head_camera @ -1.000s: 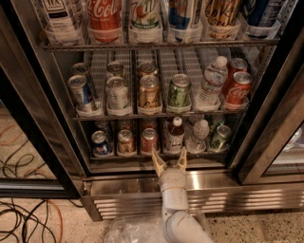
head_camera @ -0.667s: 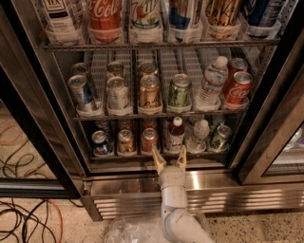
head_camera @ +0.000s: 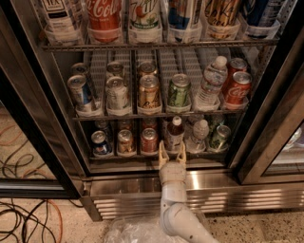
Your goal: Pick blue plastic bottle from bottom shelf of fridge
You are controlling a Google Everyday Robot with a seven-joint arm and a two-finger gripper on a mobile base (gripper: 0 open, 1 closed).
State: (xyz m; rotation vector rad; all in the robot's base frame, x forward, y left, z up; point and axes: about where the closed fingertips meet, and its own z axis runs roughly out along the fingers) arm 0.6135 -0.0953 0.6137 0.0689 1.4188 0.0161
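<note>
Dark brown-red plastic bottle with white screw cap and pale label (head_camera: 175, 134): it stands upright at the front of the lowest grey wire shelf (head_camera: 128, 157) of the black-framed glass-door drinks fridge (head_camera: 33, 85), in the fourth lane from the left. You see it directly beyond the cream two-finger gripper (head_camera: 172, 151), which points into the cabinet from just above the stainless steel base grille (head_camera: 237, 194). The gripper's fingers (head_camera: 163, 153) are spread apart, with one tip on each side of the bottle's lower body as viewed. Whether either tip touches the bottle cannot be told.

Neighbours on the same shelf:
- A blue-and-silver can (head_camera: 99, 142) and a bronze can (head_camera: 125, 141) fill the two leftmost lanes.
- A red can (head_camera: 149, 141) stands just to the bottle's left.
- A clear ribbed bottle with white cap (head_camera: 199, 136) stands just to its right.
- A green can (head_camera: 220, 137) comes next, further right.

Legible writing:
- White "Coca-Cola" script shows on the large red bottle (head_camera: 103, 14) on the top rack.
- The same script shows on the red can (head_camera: 236, 89) at the right end of the middle rack.
- You cannot read the pale label of the brown-red bottle, nor the labels of the cans beside it.
</note>
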